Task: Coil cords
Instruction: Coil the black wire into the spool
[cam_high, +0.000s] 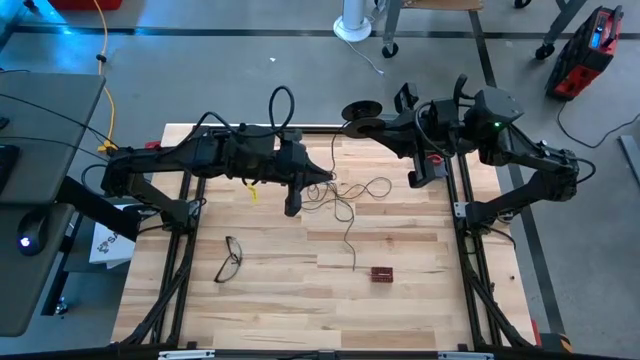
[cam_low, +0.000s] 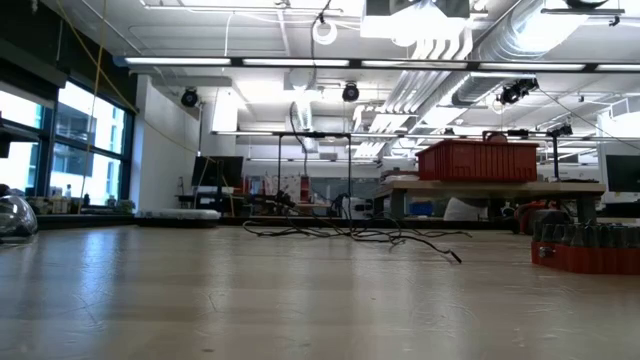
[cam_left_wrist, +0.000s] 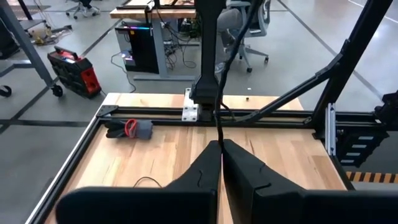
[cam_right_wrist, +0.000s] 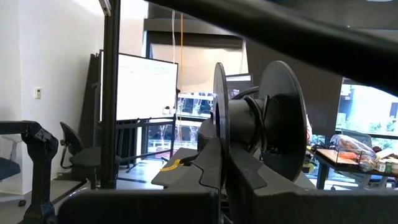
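Left claw (cam_high: 292, 208), the dark two-finger gripper of the left arm: hangs over the middle of the pale wooden table (cam_high: 270, 300), its fingers (cam_left_wrist: 252, 177) pressed together. The long, very thin dark wire (cam_high: 350, 200) runs up out of the seam between them in the left wrist view, so the claw appears pinched on the wire itself. Black-framed eyeglasses (cam_high: 229, 260) lie on the boards nearer the front edge than this claw, apart from it.

Loose wire: sprawls in open loops on the table immediately to the right of the left claw, one strand trailing toward a small dark-red block (cam_high: 381, 273) near the front.

Right claw (cam_high: 385, 122), on the right arm at the table's far edge: closed on the small round black reel (cam_high: 358, 110), which it holds beyond the left claw and the loops; in the right wrist view the reel's two black flanges (cam_right_wrist: 283, 127) stand edge-on above the fingers.

Technique, as judged: keep the pinch light enough for the wire to slide, lead it toward the gap between the flanges under gentle tension, and lift clear of the loops so they do not knot or drag the eyeglasses.
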